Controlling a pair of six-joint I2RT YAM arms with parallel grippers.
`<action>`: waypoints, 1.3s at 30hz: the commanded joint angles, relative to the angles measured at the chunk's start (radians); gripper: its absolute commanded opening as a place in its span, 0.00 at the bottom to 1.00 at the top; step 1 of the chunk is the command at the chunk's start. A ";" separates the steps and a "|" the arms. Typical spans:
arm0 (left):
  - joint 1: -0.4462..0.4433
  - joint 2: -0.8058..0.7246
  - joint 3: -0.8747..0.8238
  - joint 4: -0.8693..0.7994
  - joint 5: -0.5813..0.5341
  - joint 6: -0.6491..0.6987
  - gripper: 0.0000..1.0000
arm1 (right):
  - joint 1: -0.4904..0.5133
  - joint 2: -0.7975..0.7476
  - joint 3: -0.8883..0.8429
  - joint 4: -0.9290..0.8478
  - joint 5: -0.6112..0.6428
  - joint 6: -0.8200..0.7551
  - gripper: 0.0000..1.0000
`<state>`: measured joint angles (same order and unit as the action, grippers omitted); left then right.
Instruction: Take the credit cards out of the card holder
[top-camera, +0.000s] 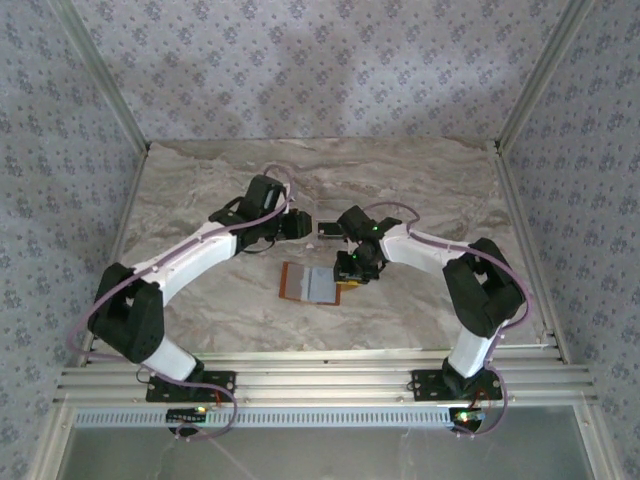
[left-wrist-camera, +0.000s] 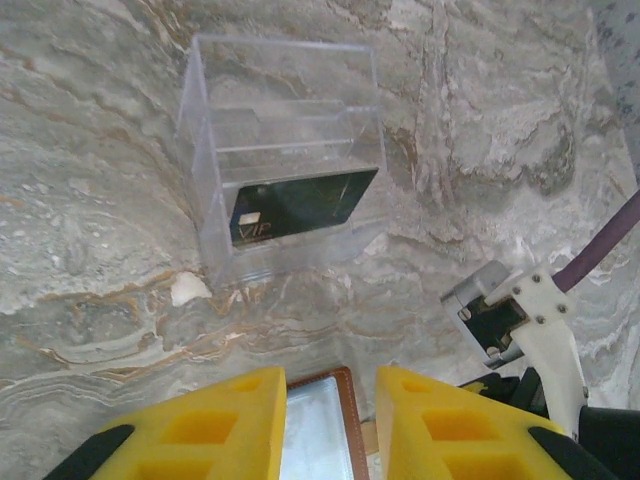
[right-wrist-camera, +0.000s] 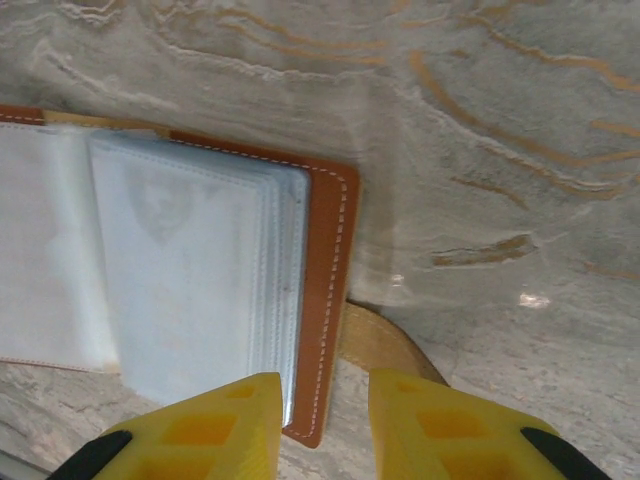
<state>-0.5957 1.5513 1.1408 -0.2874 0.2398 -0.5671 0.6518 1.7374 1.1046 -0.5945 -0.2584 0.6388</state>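
**Right pincer poised on leather, not on a card**

Right pincer (right-wrist-camera: 325, 400) stands open and empty. Its yellow fingers (right-wrist-camera: 200, 430) straddle the right-hand edge of the open card holder (right-wrist-camera: 330, 260): one is over the plastic sleeves (right-wrist-camera: 190, 270), the other over the strap tab (right-wrist-camera: 385, 340) that pokes out from under the holder. Closing here would, I judge, pinch the brown cover or the tab and lift the whole holder rather than draw a card. Nothing pins the holder, so it could also skate on the marble table (right-wrist-camera: 500, 150). Whether a card sits in those cloudy sleeves I cannot tell, so a grab at an empty pocket is possible.

Left pincer (left-wrist-camera: 330, 400) is likewise open and empty, with the holder's edge showing between its fingers. Beyond the holder stands a clear tray (left-wrist-camera: 280, 130) with a dark card (left-wrist-camera: 300, 205) propped in it. Both wrists crowd the holder's far side, so a careless swing could knock arm against arm or tip the tray.
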 joint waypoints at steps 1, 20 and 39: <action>-0.028 0.020 0.041 -0.064 -0.010 -0.021 0.29 | -0.010 0.021 -0.022 -0.011 0.015 -0.002 0.30; -0.141 0.132 0.018 -0.156 0.070 -0.155 0.23 | -0.030 0.057 -0.079 0.068 0.004 -0.001 0.26; -0.210 0.283 0.031 -0.148 0.174 -0.222 0.21 | -0.029 0.048 -0.077 0.070 -0.001 -0.001 0.25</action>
<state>-0.8013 1.8202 1.1503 -0.4438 0.3820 -0.7727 0.6231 1.7756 1.0451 -0.5251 -0.2741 0.6388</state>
